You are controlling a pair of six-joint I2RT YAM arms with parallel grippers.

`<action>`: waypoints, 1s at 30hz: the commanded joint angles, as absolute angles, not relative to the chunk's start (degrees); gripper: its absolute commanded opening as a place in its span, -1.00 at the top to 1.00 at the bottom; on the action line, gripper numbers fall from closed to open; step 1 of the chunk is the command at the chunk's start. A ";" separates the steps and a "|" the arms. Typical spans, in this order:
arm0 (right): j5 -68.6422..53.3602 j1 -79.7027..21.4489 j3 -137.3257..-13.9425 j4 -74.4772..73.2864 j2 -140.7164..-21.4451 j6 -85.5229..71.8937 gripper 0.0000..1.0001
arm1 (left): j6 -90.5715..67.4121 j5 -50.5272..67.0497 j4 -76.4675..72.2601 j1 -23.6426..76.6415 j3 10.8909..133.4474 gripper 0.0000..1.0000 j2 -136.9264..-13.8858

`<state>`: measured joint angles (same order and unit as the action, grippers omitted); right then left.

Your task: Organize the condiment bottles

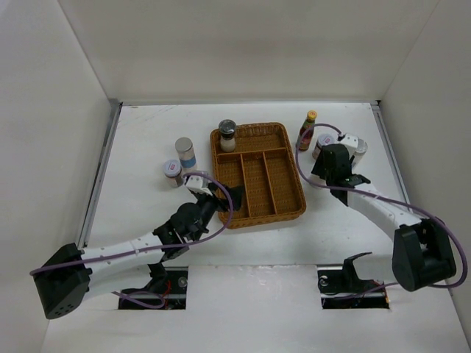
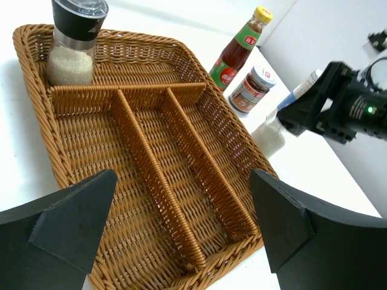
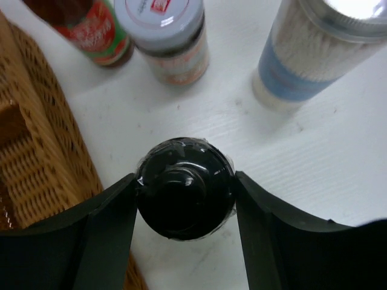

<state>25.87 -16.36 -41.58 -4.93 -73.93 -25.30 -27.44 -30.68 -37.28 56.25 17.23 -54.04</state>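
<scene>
My right gripper (image 3: 184, 199) is shut on the cap of a black-capped bottle (image 3: 184, 194) that stands on the table right of the wicker tray (image 1: 294, 209); both fingers touch the cap. Beyond it stand a yellow-capped red sauce bottle (image 1: 307, 130), a red-labelled jar (image 3: 163, 36) and a blue-labelled jar (image 3: 314, 48). A black-capped grinder (image 1: 227, 134) stands in the tray's far left compartment. Left of the tray are a blue-labelled jar (image 1: 185, 153) and a red-labelled jar (image 1: 173, 173). My left gripper (image 2: 181, 175) hangs open and empty over the tray's near left corner.
The tray (image 2: 139, 151) has three long compartments, with nothing in them, and one cross compartment at the far end. White walls close in the table on the left, back and right. Both arms' purple cables loop beside the tray.
</scene>
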 commanded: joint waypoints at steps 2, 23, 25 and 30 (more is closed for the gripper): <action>26.89 -16.04 -44.56 -0.27 -74.36 -24.70 0.01 | -28.56 -29.62 -40.78 55.68 21.09 -0.87 -55.28; 24.00 -33.44 -82.76 3.60 -94.98 -15.30 0.17 | -29.88 -34.28 -63.63 49.00 11.51 -1.00 -65.47; 22.42 -33.53 -88.92 3.34 -101.22 -14.86 0.16 | -30.06 -33.58 -64.42 49.00 11.60 -1.00 -67.14; 19.78 -32.91 -96.50 2.29 -111.17 -14.41 0.14 | -29.97 -30.77 -65.92 49.26 12.13 -1.00 -69.43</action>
<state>22.11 -33.34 -91.59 -2.11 -110.74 -15.55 -29.47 -32.82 -60.62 49.36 12.08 -69.21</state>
